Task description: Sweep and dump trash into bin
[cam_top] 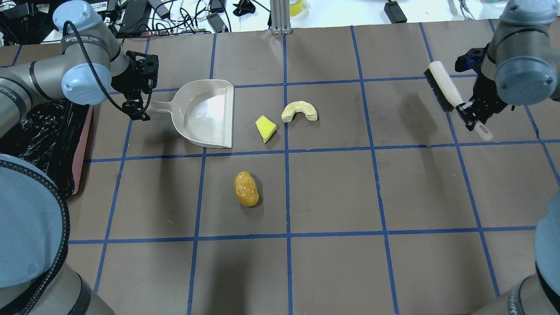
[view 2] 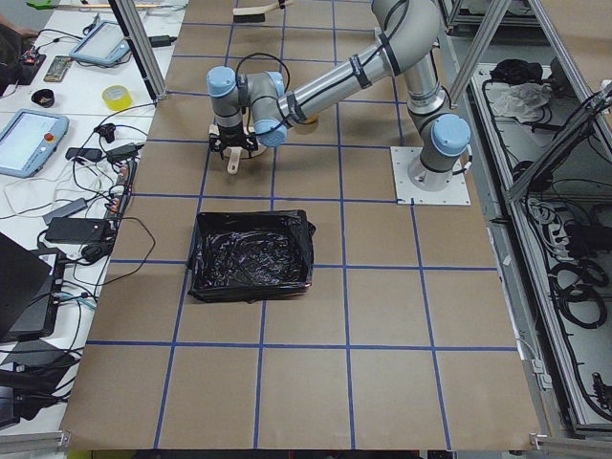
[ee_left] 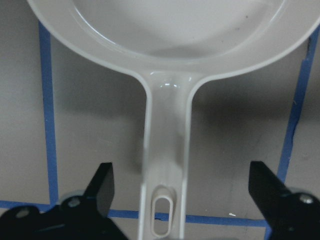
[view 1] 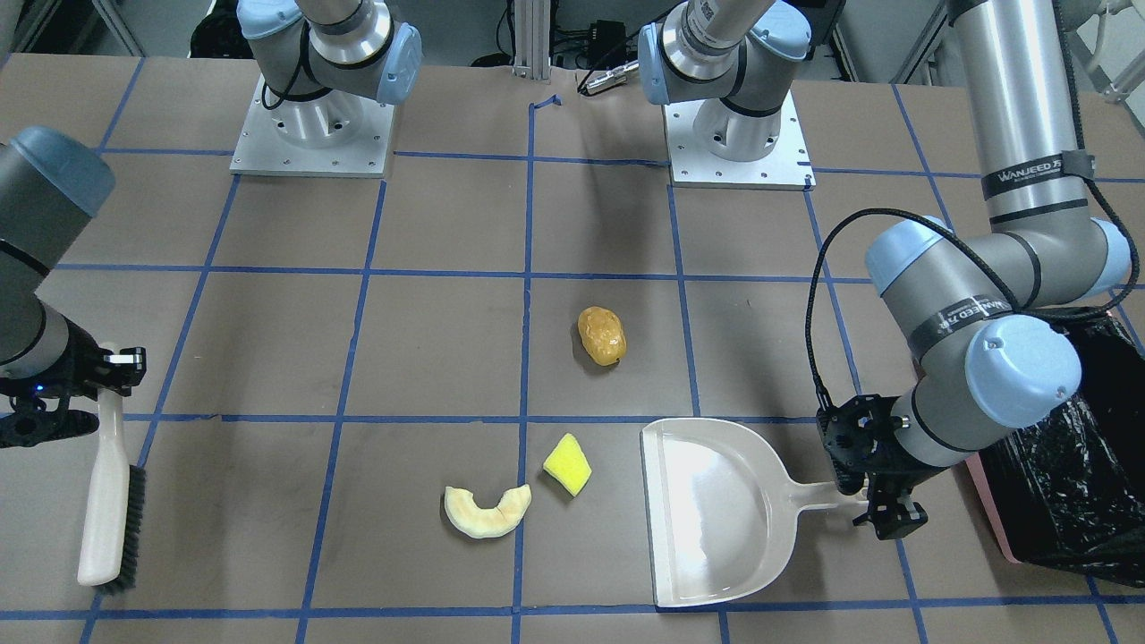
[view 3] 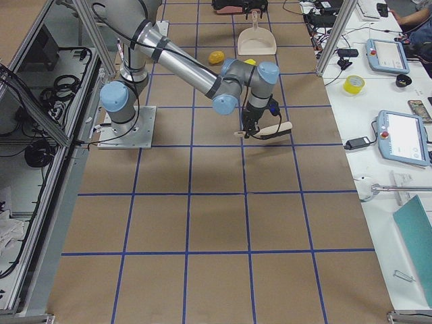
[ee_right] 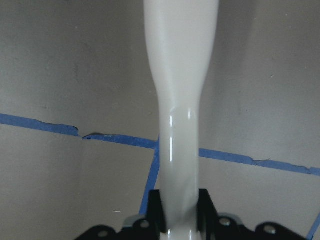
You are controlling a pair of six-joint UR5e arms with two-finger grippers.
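The trash lies on the brown table: an orange-brown lump [view 1: 601, 335] [cam_top: 246, 188], a yellow wedge [view 1: 567, 464] [cam_top: 265, 128] and a cream crescent [view 1: 487, 511] [cam_top: 299, 111]. A beige dustpan [view 1: 716, 510] [cam_top: 205, 113] rests flat beside the wedge. My left gripper [cam_top: 139, 109] [ee_left: 182, 177] is open, with the dustpan handle [ee_left: 167, 150] between its fingers, untouched. My right gripper [cam_top: 474, 116] [ee_right: 180, 212] is shut on a white brush [view 1: 112, 501] [cam_top: 442, 87] at the far side. The pink bin [view 1: 988, 501] [cam_top: 83, 148] with a black bag stands beside my left arm.
Blue tape lines grid the table. The arm bases [view 1: 313, 134] [view 1: 738, 143] stand on metal plates at the robot's edge. Cables and devices lie beyond the table's far edge [cam_top: 175, 13]. The bin also shows in the exterior left view [view 2: 251, 255].
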